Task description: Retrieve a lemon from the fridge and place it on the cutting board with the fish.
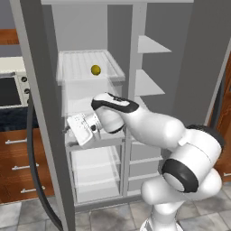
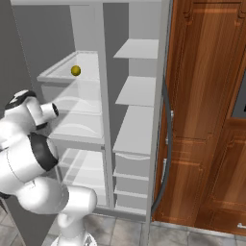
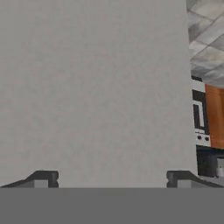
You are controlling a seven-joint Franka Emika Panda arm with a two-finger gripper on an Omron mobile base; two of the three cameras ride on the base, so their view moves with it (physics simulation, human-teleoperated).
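Note:
The fridge (image 1: 131, 54) stands open, with white shelves and drawers inside. The lemon (image 1: 95, 70), small and yellow-green, lies on the upper left shelf (image 1: 74, 63); it is also on that shelf from the right (image 2: 75, 70). My gripper (image 1: 76, 130) is well below the lemon, level with the drawers, and points left at the open left door (image 1: 38, 90). In the hand view the gripper (image 3: 112, 180) is open, its fingertips (image 3: 41, 179) wide apart against the door's flat grey face, with nothing between them. The cutting board and the fish are out of view.
A white toaster oven (image 1: 11, 88) sits on a counter left of the fridge, above wooden drawers (image 1: 18, 158). A long dark handle (image 1: 34, 158) curves down the left door. Tall wooden cabinets (image 2: 206, 96) rise on the right, beyond the right door's handle (image 2: 166, 158).

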